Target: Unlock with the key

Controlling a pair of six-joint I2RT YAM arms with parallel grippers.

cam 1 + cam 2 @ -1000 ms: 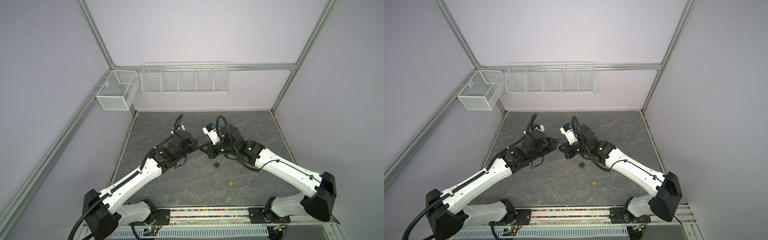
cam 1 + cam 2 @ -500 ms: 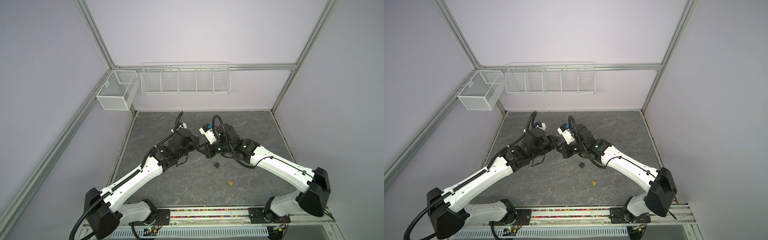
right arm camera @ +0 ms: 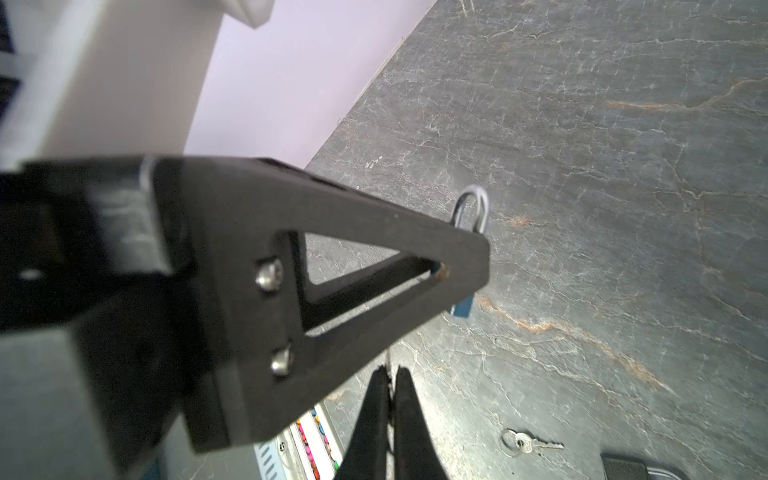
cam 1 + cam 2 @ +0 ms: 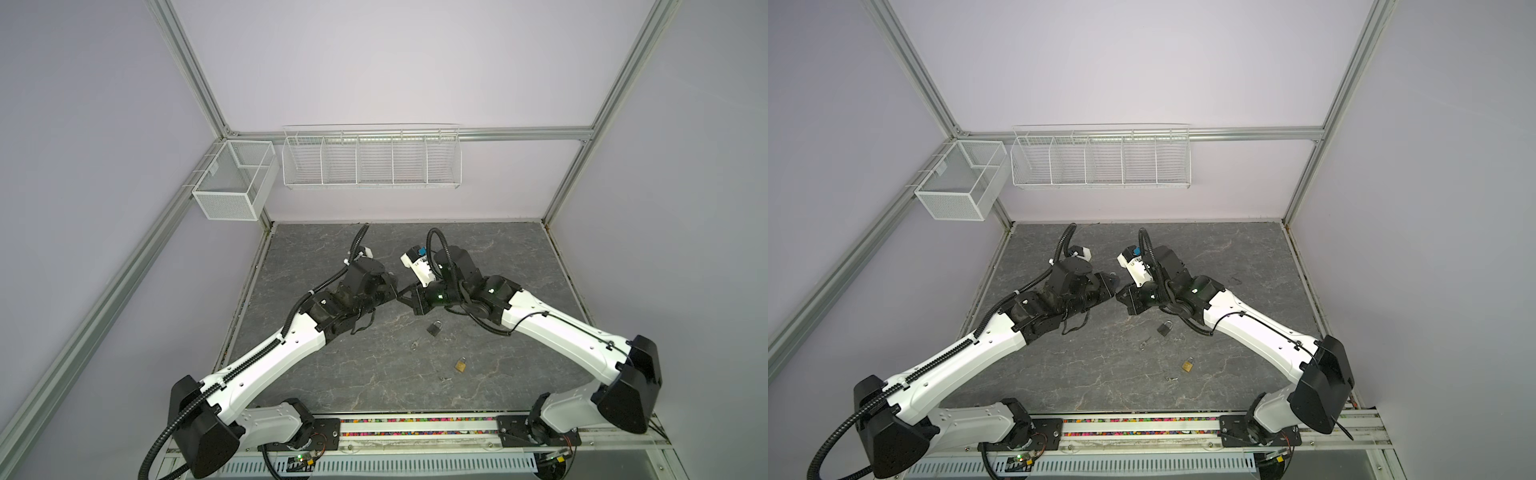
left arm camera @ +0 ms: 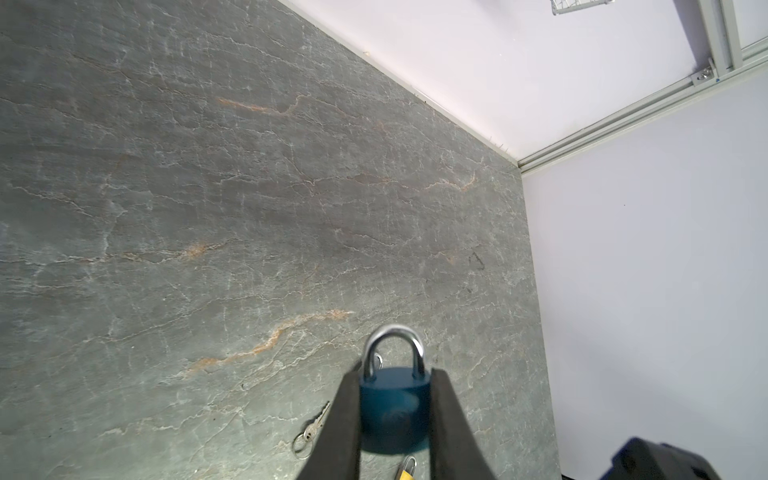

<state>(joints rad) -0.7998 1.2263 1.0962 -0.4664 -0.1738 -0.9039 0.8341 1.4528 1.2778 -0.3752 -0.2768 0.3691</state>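
My left gripper (image 5: pixel 394 374) is shut on a blue padlock (image 5: pixel 394 409) and holds it off the table, its silver shackle (image 5: pixel 392 345) pointing away from the wrist. In the right wrist view my right gripper (image 3: pixel 389 372) is shut on a thin metal key (image 3: pixel 388 360). The key's tip runs behind the left gripper's black finger (image 3: pixel 374 257), beside the blue padlock (image 3: pixel 462 309). Whether the key is in the lock is hidden. In both top views the left gripper (image 4: pixel 388 291) and the right gripper (image 4: pixel 405 296) meet tip to tip over the middle of the table.
A dark padlock (image 4: pixel 434 328), a loose key (image 4: pixel 414 344) and a brass padlock (image 4: pixel 459 365) lie on the grey stone table (image 4: pixel 498 249) in front of the grippers. Another ringed key (image 3: pixel 523 444) lies near the right gripper. Two white wire baskets (image 4: pixel 372 160) hang on the back and left frames.
The right gripper has barely moved, and it still meets the left gripper tip to tip. Both grips are unchanged.
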